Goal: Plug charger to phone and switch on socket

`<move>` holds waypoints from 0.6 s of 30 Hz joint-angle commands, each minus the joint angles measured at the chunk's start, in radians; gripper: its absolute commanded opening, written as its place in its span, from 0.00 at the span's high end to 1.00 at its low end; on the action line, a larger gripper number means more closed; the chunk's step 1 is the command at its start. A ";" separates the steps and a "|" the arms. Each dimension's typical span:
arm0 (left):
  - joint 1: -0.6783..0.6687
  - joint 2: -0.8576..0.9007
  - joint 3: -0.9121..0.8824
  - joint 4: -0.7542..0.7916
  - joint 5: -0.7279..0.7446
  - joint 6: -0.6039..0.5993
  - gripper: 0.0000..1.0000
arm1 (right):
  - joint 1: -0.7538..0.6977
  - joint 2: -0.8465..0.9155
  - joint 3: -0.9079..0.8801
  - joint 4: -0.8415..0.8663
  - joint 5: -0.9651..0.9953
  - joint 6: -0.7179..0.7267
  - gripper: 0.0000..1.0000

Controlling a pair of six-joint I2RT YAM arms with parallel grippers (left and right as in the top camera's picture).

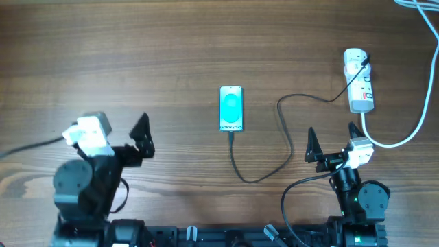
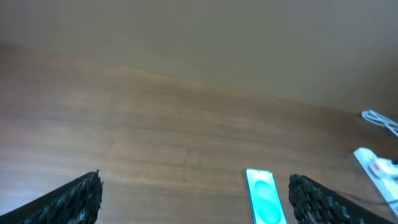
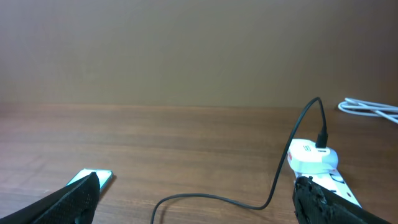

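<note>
Overhead, socket: the socket [image 1: 359,82] is lying at the far right of the table [image 1: 137,55], its long axis running away from the robot. It is directly ahead of the right gripper [image 1: 333,136] and well apart from the left gripper [image 1: 144,137], so the right arm is sitting much nearer.
Overhead, charger: the charger [image 1: 284,130] is looping from the socket's far end down to the bottom edge of the phone [image 1: 231,108] at mid-table. Its tip is touching that edge, though whether it is seated cannot be told.
Overhead, arms: both are hovering high at the near edge, jaws spread and holding nothing.
Left wrist, phone: the phone [image 2: 266,200] is glowing cyan just inside the right finger, with the left gripper [image 2: 196,205] gaping and empty. The socket [image 2: 373,167] is lying far off to the right.
Right wrist, socket: the socket [image 3: 313,158] is showing just above the right finger, the charger [image 3: 278,177] arching from its plug. The right gripper [image 3: 199,208] is hanging wide and empty, and the phone [image 3: 93,179] is peeking out by the left finger.
Next move, judged: the switch is likely calling for the right arm, reaching forward.
</note>
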 commanded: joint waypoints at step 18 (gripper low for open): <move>0.054 -0.312 -0.449 0.462 0.084 0.073 0.00 | 0.003 -0.014 -0.003 0.002 0.021 -0.011 0.00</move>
